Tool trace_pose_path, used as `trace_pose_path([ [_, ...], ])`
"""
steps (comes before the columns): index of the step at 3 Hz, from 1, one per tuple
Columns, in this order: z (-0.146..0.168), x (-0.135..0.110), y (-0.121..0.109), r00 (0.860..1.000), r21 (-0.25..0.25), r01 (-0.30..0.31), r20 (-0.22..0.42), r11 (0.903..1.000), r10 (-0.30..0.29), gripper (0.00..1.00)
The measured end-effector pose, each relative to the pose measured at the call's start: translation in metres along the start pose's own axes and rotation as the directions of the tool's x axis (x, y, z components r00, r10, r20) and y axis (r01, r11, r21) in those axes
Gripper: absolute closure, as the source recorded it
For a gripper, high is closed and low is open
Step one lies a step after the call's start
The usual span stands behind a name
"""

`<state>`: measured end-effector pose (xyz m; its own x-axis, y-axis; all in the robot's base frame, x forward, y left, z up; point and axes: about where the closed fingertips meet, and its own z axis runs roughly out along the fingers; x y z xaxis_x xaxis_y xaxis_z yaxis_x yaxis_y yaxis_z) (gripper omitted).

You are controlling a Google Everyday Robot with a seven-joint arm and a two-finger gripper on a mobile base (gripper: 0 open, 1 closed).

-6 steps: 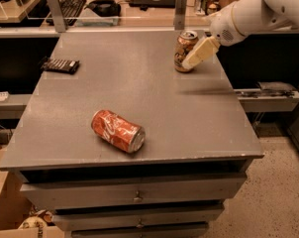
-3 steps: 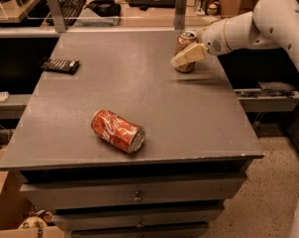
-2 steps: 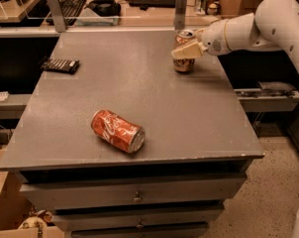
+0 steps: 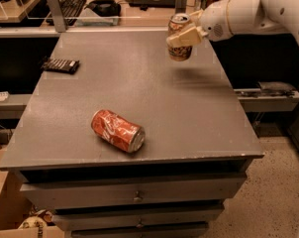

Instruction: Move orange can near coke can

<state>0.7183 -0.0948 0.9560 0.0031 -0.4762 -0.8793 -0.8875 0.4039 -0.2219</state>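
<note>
The orange can (image 4: 179, 52) is upright and held off the grey table (image 4: 134, 88) near its far right part, with its shadow on the surface below. My gripper (image 4: 184, 35) is shut on the orange can around its upper half; the cream fingers (image 4: 183, 37) cross its front. The coke can (image 4: 118, 130) lies on its side near the table's front edge, left of centre, silver end toward the front right. The two cans are far apart.
A dark remote-like object (image 4: 60, 65) lies at the table's left edge. Behind the table is a desk with a keyboard (image 4: 70, 4) and other items. Drawers (image 4: 134, 197) sit under the tabletop. My white arm (image 4: 258, 11) reaches in from the right.
My gripper has closed on the orange can and lifted it off the table, shifting it slightly left. The coke can has not moved.
</note>
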Motion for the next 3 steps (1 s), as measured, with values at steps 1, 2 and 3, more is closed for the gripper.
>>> trace_pose_path([
  [1, 0.002, 0.001, 0.002, 1.0, -0.01, -0.002, -0.002, 0.9999, 0.002, 1.0],
  [2, 0.003, 0.001, 0.002, 1.0, -0.01, -0.003, -0.002, 0.9999, 0.003, 1.0],
  [3, 0.017, -0.001, 0.015, 1.0, -0.054, 0.005, 0.028, 0.9985, -0.004, 1.0],
])
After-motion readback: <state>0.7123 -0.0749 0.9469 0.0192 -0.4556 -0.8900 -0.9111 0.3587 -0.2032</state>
